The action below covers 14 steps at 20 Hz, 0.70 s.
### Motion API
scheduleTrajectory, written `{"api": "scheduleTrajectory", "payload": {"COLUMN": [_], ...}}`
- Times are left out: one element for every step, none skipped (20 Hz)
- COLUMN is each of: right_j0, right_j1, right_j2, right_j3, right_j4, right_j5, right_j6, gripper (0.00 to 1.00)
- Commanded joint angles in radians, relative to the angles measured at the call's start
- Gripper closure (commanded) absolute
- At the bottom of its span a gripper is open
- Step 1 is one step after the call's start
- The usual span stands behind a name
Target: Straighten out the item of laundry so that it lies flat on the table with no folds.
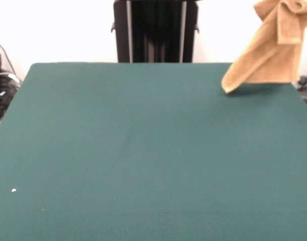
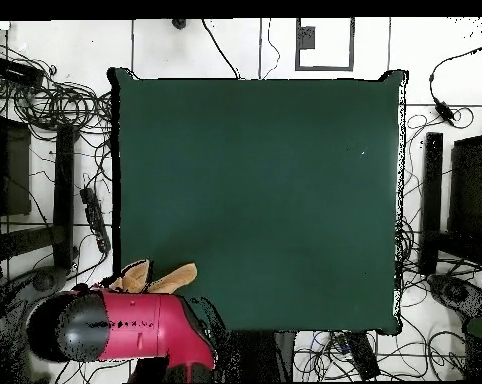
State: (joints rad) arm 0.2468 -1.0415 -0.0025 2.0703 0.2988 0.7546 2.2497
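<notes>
Above the table's corner nearest the pedestal, in the overhead view, I saw my red and black arm (image 2: 135,325) reaching out over the floor, its bulky body hiding the gripper from above. The front view did not show the gripper either, since the towel's top ran off the upper edge of that picture, so I could not tell whether the jaws were parted or clamped.

From that point the golden-tan terry towel (image 1: 274,50) hung down, bunched and knotted-looking at the top, with a folded flap drooping on its right side. Below the bunch it spread into a slanting sheet that narrowed to one corner at the lower left. That corner appeared to be touching the table or just above it near the far right edge; I could not say which. A dark shadow lay on the cloth beneath the hanging sheet. From overhead only two tan lobes of the towel (image 2: 157,277) poked out past the arm, just at the table's edge.

I saw the dark green table (image 1: 143,160) stretching wide, with a small white speck (image 1: 13,190) near its front left. Behind it in the front view stood the black pedestal column (image 1: 156,30). Around the table, overhead, cables (image 2: 60,100) lay tangled on the pale floor.
</notes>
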Motion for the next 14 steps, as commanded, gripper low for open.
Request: {"api": "scheduleTrajectory", "payload": {"right_j0": [0.030,0.033,0.034,0.036,0.036,0.034,0.032,0.032,0.032,0.033,0.029,0.027,0.026,0.026], "right_j1": [-0.100,-0.112,-0.119,-0.125,-0.128,-0.130,-0.132,-0.132,-0.129,-0.126,-0.120,-0.115,-0.108,-0.102], "right_j2": [0.049,0.048,0.046,0.043,0.042,0.041,0.040,0.040,0.039,0.038,0.040,0.042,0.041,0.040], "right_j3": [-0.001,-0.009,-0.015,-0.023,-0.028,-0.037,-0.045,-0.053,-0.062,-0.073,-0.085,-0.099,-0.109,-0.118], "right_j4": [0.086,0.089,0.091,0.089,0.088,0.086,0.084,0.082,0.078,0.072,0.067,0.064,0.052,0.041], "right_j5": [0.246,0.268,0.286,0.303,0.315,0.328,0.340,0.346,0.348,0.351,0.355,0.362,0.356,0.350], "right_j6": [0.249,0.256,0.262,0.265,0.265,0.263,0.261,0.261,0.262,0.262,0.258,0.254,0.247,0.239], "gripper": [1.00,1.00,1.00,1.00,1.00,1.00,1.00,1.00,1.00,1.00,1.00,1.00,1.00,1.00]}}
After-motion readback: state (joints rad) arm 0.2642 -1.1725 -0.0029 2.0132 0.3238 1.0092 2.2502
